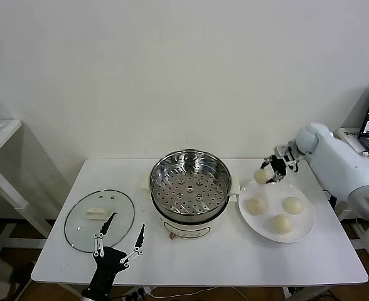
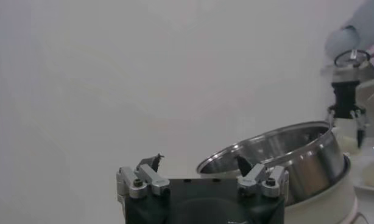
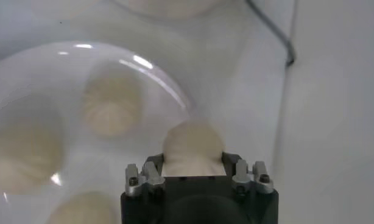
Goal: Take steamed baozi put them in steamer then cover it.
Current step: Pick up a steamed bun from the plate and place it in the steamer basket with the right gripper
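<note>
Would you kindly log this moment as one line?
right gripper: shut on baozi, above plate | steamer: empty, uncovered | left gripper: open, idle

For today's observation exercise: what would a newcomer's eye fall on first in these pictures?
Probably the shiny open steamer at the table's centre, its perforated tray empty. Next, the right gripper holding one baozi lifted above the white plate, where three more sit. The glass lid lies on the left by the open left gripper.

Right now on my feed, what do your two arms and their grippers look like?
The right arm has a smooth, rounded white shell ending in a black wrist. The right gripper is black with silver metal finger brackets and screws. The left gripper is a black body with two slim white-linked fingers tipped in black. No markings are visible.
</note>
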